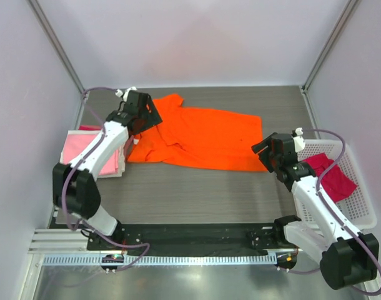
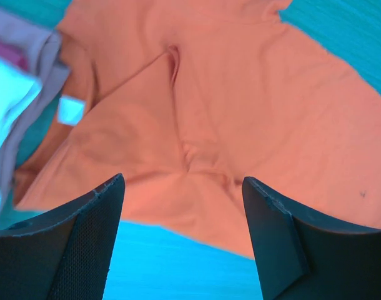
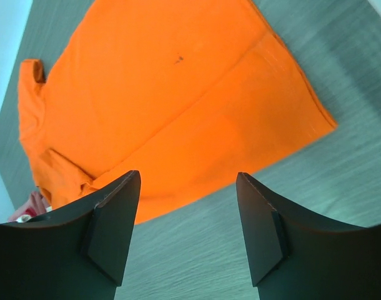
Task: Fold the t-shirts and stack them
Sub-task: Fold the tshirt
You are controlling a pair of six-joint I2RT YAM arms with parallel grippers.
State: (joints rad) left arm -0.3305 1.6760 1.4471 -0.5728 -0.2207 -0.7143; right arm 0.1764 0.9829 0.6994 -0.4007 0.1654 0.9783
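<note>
Left arm (image 1: 94,156) and right arm (image 1: 321,206): white link housings, black joint modules. A lilac cable (image 1: 343,150) loops along each. Left gripper (image 2: 183,180) and right gripper (image 3: 188,175): black wedge-shaped fingers (image 2: 84,244) with dotted pad faces.

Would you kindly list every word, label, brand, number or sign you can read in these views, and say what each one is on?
None can be read.
The orange t-shirt is plain.
A small pale patch by its edge in the left wrist view, perhaps a tag, is too blurred to read.
The folded pink shirts and the white basket show no legible print.
</note>
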